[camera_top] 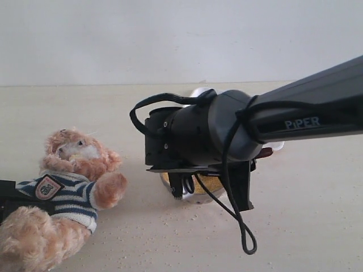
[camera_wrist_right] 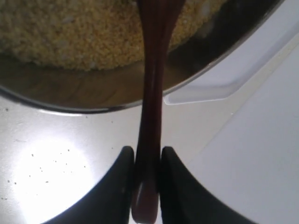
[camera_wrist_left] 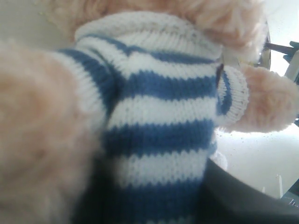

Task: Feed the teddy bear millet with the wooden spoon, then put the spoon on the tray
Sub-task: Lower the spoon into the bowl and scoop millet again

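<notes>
Far left on the table: teddy bear [camera_top: 62, 187], sprawled on its back, muzzle up, one paw flung toward the middle. Plush, light and squashy; gives under any squeeze, so best held around the striped torso rather than by a floppy limb. Left gripper [camera_wrist_left: 159, 210] pressed right up against that striped shirt, with dark shapes flanking the torso in the left wrist view; impossible to tell whether truly clamped on the bear or only beside it.

Toward the middle: loose specks [camera_top: 170, 238] strewn over the tabletop, then the steel bowl [camera_top: 195, 195] mostly hidden beneath the right arm, well apart from the bear. Millet [camera_wrist_right: 70, 32] heaped inside; fine, dry, free-running, likely to roll off at the slightest tilt, so calls for a level carry.

Next, the wooden spoon [camera_wrist_right: 152, 93]: thin, stiff, glossy and probably slippery, light enough to swing in a loose hold. Handle end pinched between the two fingers [camera_wrist_right: 124, 177] of the right gripper [camera_wrist_right: 147, 182], pads closed against both sides of it, shaft running out over the bowl rim and down into the grain; spoon bowl itself out of sight.

Rightmost: the tray [camera_wrist_right: 219, 88], white, low-rimmed, just beside the steel bowl, with nothing seen on the part showing
</notes>
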Tool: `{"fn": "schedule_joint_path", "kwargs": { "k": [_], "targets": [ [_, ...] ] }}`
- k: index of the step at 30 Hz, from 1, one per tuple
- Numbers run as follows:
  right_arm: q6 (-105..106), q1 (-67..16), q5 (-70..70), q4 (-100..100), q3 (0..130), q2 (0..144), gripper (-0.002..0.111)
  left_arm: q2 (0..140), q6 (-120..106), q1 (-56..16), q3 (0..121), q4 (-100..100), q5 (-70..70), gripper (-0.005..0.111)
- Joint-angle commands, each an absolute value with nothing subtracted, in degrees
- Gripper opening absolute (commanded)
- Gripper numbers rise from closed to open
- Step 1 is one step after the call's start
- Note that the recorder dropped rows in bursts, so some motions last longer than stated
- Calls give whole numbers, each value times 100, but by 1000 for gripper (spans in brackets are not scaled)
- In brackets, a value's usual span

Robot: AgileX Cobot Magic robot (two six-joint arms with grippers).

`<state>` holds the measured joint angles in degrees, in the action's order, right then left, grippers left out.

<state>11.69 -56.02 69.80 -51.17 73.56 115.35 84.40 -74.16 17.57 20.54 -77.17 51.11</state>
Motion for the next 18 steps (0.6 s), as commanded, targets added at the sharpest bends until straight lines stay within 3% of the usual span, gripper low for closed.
{"fn": "schedule_joint_path", "kwargs": {
  "k": [1,18],
  "targets": [
    [1184,-5584,6996,-4841,7330,11328,0,8368,-7467,1773,2027,-7765,5200,5],
    [1111,-5584,6996,-4375,7330,11304,0,8368,-7467,1773,2027,-7765,5200,5]
  ]
}}
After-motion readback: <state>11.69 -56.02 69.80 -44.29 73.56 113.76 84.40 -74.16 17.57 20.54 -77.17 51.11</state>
